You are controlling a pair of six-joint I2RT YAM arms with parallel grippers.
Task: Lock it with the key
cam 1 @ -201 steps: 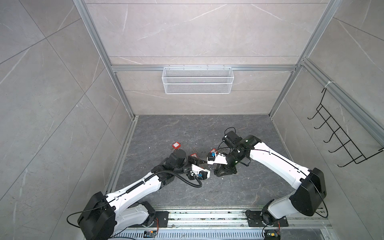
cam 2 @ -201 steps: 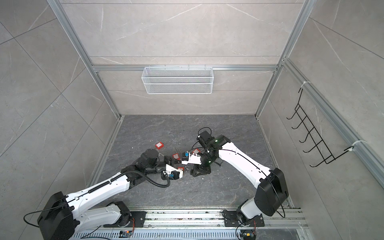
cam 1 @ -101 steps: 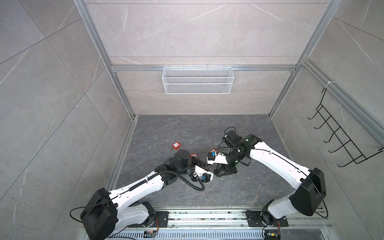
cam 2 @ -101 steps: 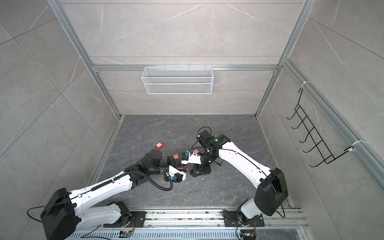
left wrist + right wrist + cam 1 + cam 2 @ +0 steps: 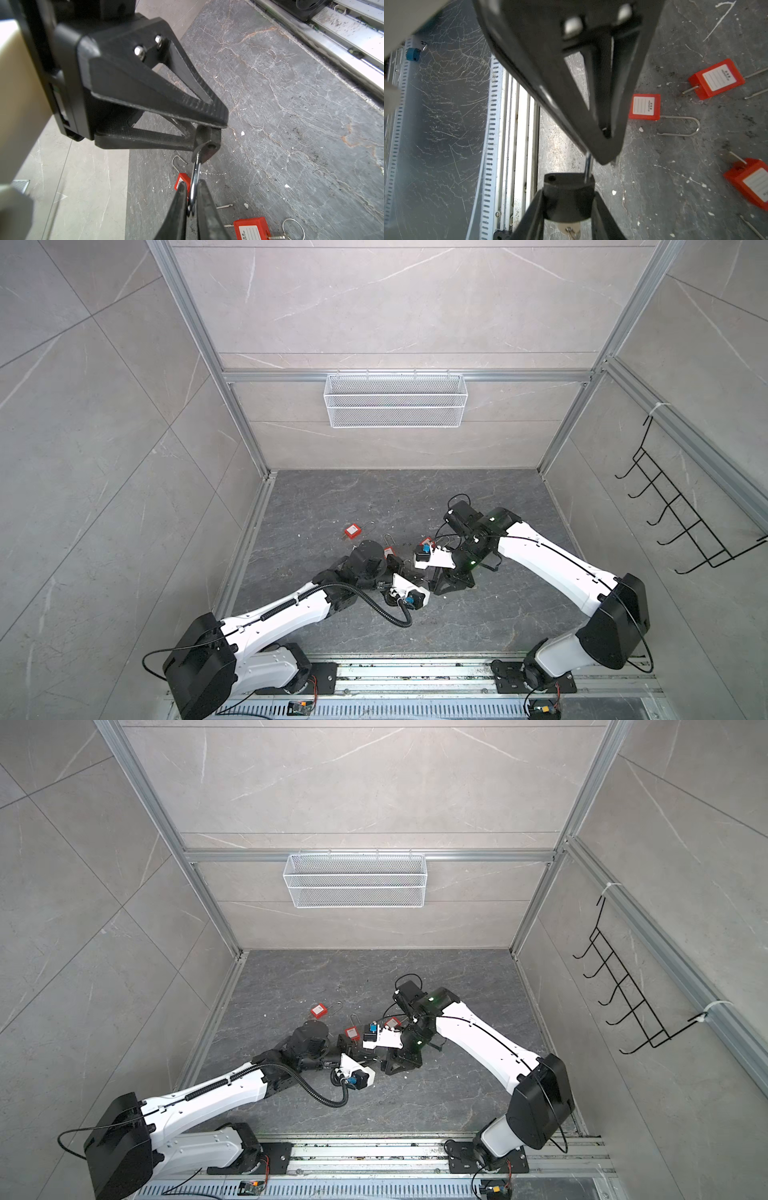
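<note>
One black padlock (image 5: 207, 140) is held above the surface (image 5: 374, 497), near its middle and toward the front edge. Right gripper (image 5: 566, 195) is clamped on the padlock's body. Left gripper (image 5: 192, 185) is pinched tight on its silver shackle (image 5: 588, 164); four red padlocks (image 5: 644, 107) lie flat on the surface close by.
</note>
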